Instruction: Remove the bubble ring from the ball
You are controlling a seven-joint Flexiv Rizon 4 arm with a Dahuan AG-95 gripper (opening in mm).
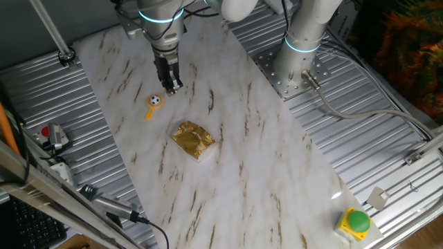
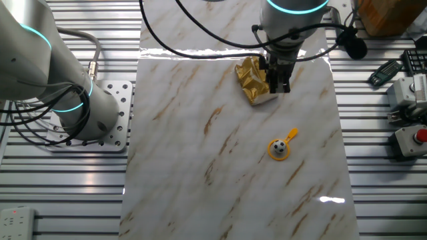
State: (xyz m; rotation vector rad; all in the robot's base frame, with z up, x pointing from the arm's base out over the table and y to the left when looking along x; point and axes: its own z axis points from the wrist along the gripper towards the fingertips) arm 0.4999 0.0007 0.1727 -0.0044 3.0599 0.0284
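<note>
pincer [image 1: 172,87] hangs with its fingers close together and holding nothing, near the bubble ring [image 1: 153,103] circling the ball [image 1: 155,100].

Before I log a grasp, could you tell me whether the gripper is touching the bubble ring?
Apart. In one fixed view, bare marble shows between the gripper and the bubble ring around the ball; the other fixed view shows the gap too.

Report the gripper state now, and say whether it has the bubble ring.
Gripper: empty, fingers close together; open or shut cannot be told.
Bubble ring: not held, flat on the table around the ball.
</note>
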